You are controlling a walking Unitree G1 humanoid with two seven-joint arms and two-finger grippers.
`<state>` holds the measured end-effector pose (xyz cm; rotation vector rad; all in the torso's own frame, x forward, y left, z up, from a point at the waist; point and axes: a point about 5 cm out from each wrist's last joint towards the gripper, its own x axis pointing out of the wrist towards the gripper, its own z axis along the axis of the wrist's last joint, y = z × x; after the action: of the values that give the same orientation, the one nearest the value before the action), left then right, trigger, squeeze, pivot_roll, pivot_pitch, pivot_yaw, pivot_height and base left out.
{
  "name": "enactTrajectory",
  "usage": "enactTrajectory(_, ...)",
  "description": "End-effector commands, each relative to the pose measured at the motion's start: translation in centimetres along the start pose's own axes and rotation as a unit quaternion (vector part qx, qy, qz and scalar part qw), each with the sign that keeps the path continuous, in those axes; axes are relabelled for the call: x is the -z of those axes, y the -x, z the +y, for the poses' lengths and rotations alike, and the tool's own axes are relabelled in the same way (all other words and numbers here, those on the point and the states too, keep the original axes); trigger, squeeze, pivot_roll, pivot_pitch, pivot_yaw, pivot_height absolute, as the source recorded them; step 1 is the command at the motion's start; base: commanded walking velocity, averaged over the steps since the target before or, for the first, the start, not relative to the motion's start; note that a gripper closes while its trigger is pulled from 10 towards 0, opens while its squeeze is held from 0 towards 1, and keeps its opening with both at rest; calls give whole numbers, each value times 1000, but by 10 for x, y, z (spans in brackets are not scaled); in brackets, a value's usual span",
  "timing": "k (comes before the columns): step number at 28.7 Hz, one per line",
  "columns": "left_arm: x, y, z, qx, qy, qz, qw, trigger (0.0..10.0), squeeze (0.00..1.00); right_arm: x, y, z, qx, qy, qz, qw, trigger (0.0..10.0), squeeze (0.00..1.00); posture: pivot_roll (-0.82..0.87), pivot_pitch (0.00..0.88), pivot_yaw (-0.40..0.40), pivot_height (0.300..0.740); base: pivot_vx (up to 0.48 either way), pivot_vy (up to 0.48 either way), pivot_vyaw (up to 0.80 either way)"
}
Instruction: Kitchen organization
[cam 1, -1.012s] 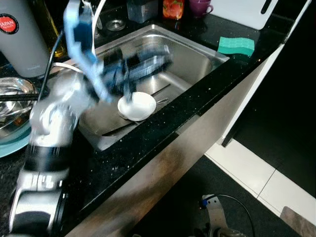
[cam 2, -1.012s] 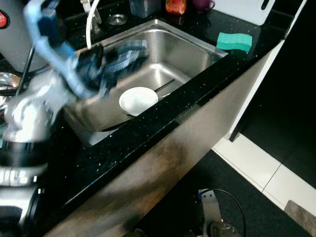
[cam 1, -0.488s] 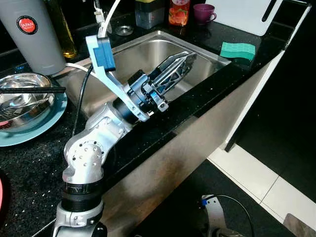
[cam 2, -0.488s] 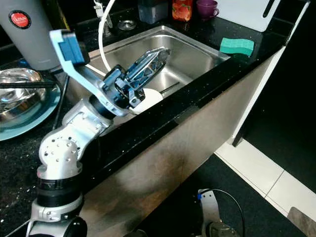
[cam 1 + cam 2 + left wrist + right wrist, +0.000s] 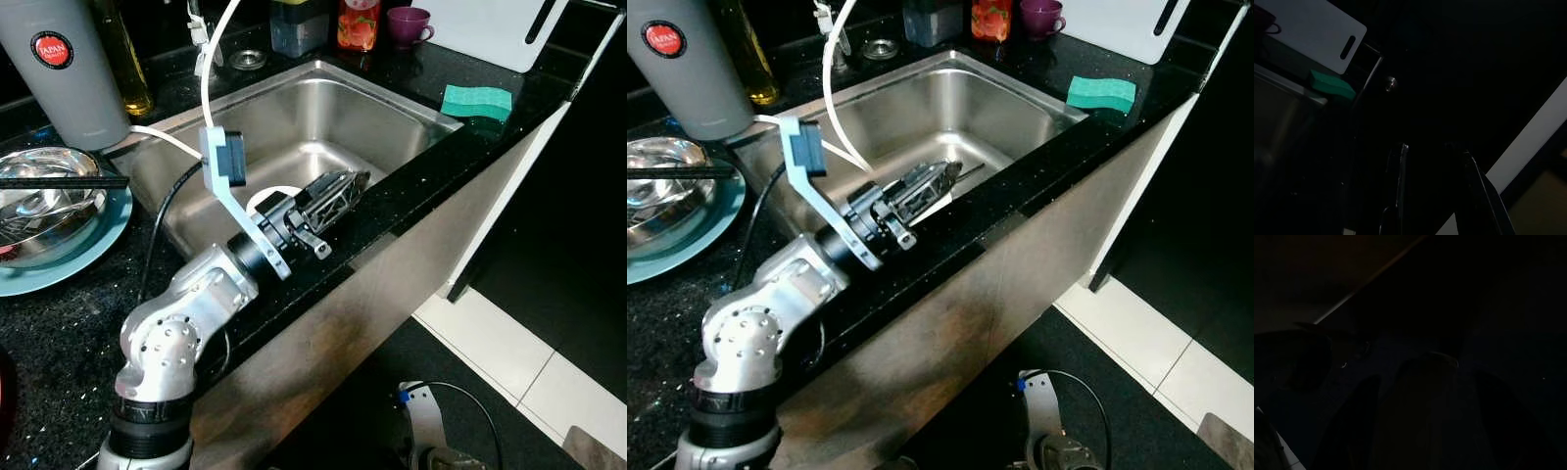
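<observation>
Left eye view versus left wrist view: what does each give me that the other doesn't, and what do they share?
Left eye adds: white bowl below the left gripper, grey flask. Left wrist adds: a small metal knob in the dark past the counter. Both: sink edge, purple mug, green sponge, white board, the left gripper, open.

Head views are sharp but unevenly lit; overhead light glares off the steel sink [image 5: 323, 108]. Right of the sink, the floor falls into shadow. Both wrist views are very dark, nearly unreadable.
</observation>
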<state>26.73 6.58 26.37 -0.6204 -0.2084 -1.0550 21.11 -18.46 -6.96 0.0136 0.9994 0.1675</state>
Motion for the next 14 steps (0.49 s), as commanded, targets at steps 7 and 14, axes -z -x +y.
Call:
enactTrajectory(7, 2, -2, -8, 4, 2, 5, 1000, 10000, 0, 8, 0, 1, 0, -11, 10, 1000, 10000, 0, 74, 85, 14, 740, -324, 0, 0)
enactTrajectory(14, 4, -3, -8, 5, 5, 5, 1000, 10000, 0, 8, 0, 1, 2, -12, 9, 1000, 10000, 0, 72, 87, 12, 740, -335, 0, 0)
